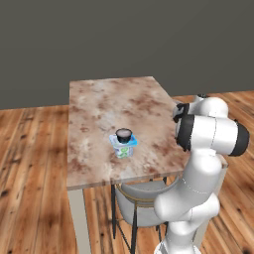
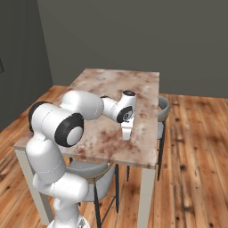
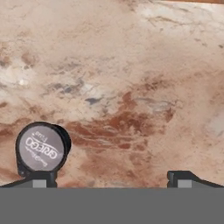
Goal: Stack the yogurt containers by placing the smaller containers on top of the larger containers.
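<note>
Nearest the base cameras stands the white arm (image 1: 201, 163), glossy, round-jointed, reaching forward and down over the counter (image 1: 99, 106).

Counter: flat rectangular slab, matte stone look, mottled rust-brown on cream, on pale legs. A grey shell chair (image 1: 136, 196) on thin black legs is tucked under its near edge. Wood-plank floor (image 1: 34, 149) all round.

Tub (image 1: 123, 148): squarish, white with blue-green print and a light-blue lid, near the counter's front middle. One small dark round cup (image 1: 123, 134) already sits on its lid, upright and centred.

Second cup (image 3: 41, 148): dark round wall, flat pale grey top with lettering, standing upright on bare counter. In the hand view it lies close to one fingertip (image 3: 39, 180), not between the two.

Hand (image 2: 126, 133): pointing down above the counter, fingers spread wide apart, holding nothing.

Judgement: the step is picking up the loose cup; about half the stacking looks done.
- Shift the hand sideways until the cup is centred between the fingers before lowering.
- Come down straight; a fingertip landing on the flat top would tip or shove the cup.
- Close on the round wall below the rim; the smooth curved side may slip if gripped off-centre.
</note>
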Controlling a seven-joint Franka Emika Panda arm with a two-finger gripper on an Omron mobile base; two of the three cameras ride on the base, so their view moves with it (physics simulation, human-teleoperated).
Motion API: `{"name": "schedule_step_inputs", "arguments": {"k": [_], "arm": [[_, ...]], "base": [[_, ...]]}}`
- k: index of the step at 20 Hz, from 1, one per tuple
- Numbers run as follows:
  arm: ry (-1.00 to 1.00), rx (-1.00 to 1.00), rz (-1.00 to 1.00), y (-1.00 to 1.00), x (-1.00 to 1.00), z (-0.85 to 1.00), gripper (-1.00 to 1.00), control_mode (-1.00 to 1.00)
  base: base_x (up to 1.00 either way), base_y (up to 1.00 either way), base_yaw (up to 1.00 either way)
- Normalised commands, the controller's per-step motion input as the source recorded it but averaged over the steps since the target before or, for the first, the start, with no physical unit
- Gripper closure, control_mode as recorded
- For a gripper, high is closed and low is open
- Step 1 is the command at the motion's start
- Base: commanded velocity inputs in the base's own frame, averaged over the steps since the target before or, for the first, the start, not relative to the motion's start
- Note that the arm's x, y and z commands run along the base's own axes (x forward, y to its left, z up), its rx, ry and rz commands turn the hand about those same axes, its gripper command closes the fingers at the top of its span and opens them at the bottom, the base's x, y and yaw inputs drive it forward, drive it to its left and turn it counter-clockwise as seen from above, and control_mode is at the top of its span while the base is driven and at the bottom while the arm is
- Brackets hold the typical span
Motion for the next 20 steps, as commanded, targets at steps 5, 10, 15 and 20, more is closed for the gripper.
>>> {"name": "schedule_step_inputs", "arguments": {"k": [5,10,15,20], "arm": [[-0.08,0.0,0.02,0.0,0.15,0.0,-1.0,-1.0],[-0.06,0.0,0.01,0.0,0.13,-0.05,-1.0,-1.0],[-0.02,0.0,0.0,0.0,0.1,-0.12,-1.0,-1.0],[0.0,0.0,0.0,0.0,0.07,-0.08,-1.0,-1.0]], "base": [[0.0,0.0,0.0],[0.0,0.0,0.0],[0.0,0.0,0.0],[0.0,0.0,0.0]]}}
